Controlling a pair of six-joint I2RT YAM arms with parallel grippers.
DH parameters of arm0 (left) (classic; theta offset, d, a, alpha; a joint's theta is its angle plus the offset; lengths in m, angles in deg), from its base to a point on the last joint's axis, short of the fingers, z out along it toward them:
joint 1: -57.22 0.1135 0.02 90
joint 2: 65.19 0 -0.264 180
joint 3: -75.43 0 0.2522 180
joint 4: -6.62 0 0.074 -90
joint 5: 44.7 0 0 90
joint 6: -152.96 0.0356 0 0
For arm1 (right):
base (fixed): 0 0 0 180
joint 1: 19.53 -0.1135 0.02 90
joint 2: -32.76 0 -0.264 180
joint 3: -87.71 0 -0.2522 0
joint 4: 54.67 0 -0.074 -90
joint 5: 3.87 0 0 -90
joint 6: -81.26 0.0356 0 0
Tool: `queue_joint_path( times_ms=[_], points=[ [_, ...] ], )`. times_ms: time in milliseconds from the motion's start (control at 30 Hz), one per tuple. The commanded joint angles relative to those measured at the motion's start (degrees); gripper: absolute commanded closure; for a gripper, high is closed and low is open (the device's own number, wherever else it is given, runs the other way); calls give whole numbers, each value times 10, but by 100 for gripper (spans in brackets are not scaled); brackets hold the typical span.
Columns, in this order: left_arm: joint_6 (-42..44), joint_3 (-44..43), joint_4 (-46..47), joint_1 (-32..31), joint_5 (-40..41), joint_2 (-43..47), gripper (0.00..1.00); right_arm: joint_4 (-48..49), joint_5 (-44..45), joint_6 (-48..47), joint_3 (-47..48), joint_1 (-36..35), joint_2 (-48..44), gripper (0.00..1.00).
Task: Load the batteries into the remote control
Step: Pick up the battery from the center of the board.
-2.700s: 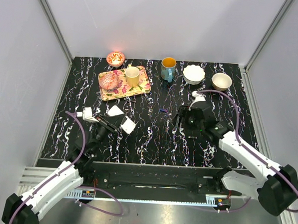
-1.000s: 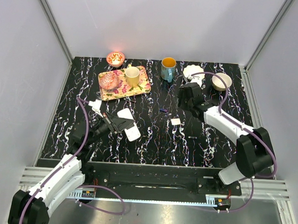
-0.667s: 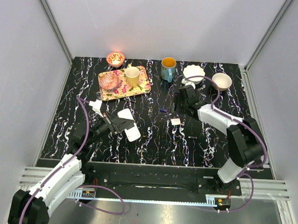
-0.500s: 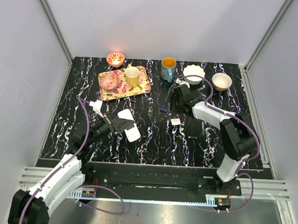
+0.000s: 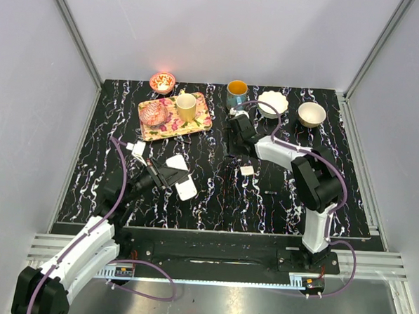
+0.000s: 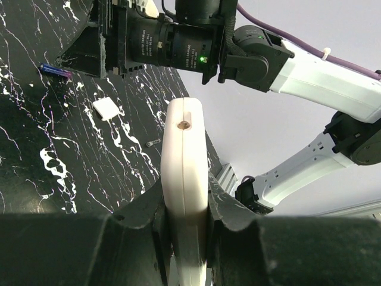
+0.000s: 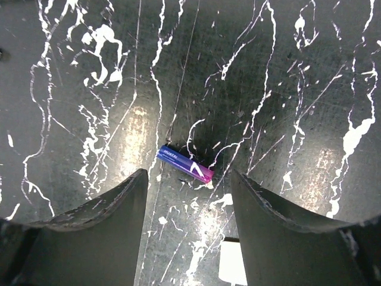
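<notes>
The remote control (image 6: 186, 173) is a flat white handset seen edge-on in the left wrist view. My left gripper (image 6: 186, 205) is shut on its sides. From above, the remote control (image 5: 182, 180) is held just above the table at left centre by the left gripper (image 5: 168, 174). One of the batteries (image 7: 184, 164), blue and purple, lies on the table. My right gripper (image 7: 189, 185) hovers over it, open, with a finger on each side and touching nothing. That battery (image 6: 56, 70) also shows beyond the remote. The right gripper (image 5: 231, 145) is at table centre.
A small white square cover (image 5: 247, 170) lies just in front of the right gripper. At the back stand a floral tray (image 5: 201, 121) with a yellow cup (image 5: 186, 106) and pink glass bowl (image 5: 153, 113), a teal mug (image 5: 236, 95), and two pale bowls (image 5: 273, 104) (image 5: 311, 114).
The right arm has swung left from near the white bowl to above the battery, staying open. The left gripper has kept the remote in place.
</notes>
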State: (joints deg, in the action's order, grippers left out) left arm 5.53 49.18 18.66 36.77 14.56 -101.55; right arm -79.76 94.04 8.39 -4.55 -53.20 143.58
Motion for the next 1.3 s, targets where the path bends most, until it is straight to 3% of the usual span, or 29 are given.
queue_joint_path(
  times_ms=[0,633,1267],
  points=[
    [10,-9,28,2,-1,4,100,-8,20,-13,27,-4,18,36],
    [9,-3,31,2,-6,1,100,-10,4,-63,51,-23,71,40],
    [7,5,31,2,-10,9,100,-31,53,-59,37,-47,64,66]
  ],
)
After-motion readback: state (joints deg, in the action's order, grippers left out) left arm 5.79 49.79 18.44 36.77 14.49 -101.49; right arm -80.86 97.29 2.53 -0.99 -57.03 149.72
